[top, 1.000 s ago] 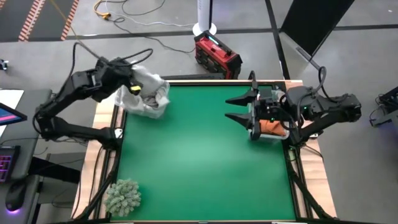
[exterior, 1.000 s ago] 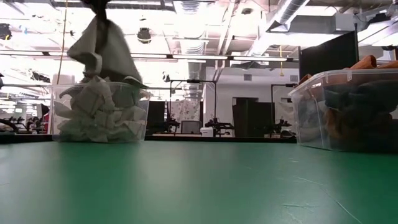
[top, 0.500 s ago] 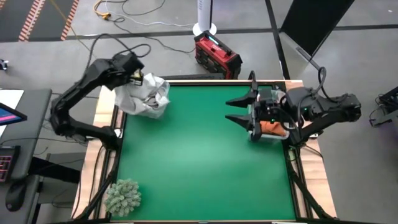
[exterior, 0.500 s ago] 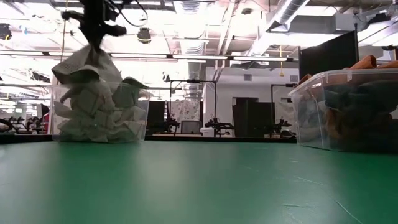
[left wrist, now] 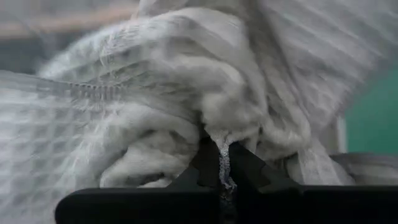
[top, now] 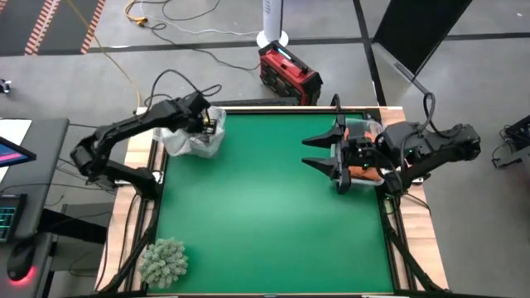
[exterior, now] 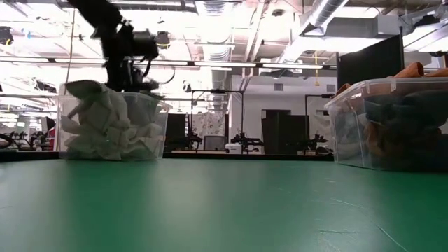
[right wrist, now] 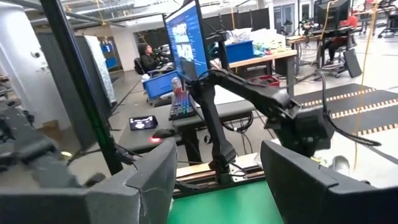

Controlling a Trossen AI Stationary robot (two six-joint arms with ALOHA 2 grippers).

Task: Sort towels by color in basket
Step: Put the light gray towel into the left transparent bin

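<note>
A clear bin (top: 186, 145) at the table's far left corner holds a heap of white and grid-checked towels (exterior: 105, 133). My left gripper (top: 207, 124) is low over this bin's right side, shut on a white towel (left wrist: 186, 81) that lies on the heap. A second clear bin (exterior: 392, 122) at the right edge holds rust-orange (top: 360, 171) and dark grey towels. My right gripper (top: 319, 153) hovers open just left of that bin, its fingers pointing toward the table's left; in its wrist view (right wrist: 217, 186) the fingers stand wide apart with nothing between them. My left gripper pinches a thin raised fold of the white ribbed towel (left wrist: 222, 152) between its two shut fingertips (left wrist: 205, 165). It comes from above, slanting down into the bin (exterior: 133, 80). The towel is slack and rests bunched on the other towels in the bin.
A fuzzy grey-green clump (top: 163, 261) sits at the table's near left corner. The green tabletop (top: 265, 207) lies bare between the bins. A red box (top: 290, 74) and cables lie on the floor beyond the far edge.
My left gripper, still shut on the white towel, has come down and moved right over the left bin. The towel hung above the bin's rim a second ago; now it has sunk onto the heap inside the bin.
</note>
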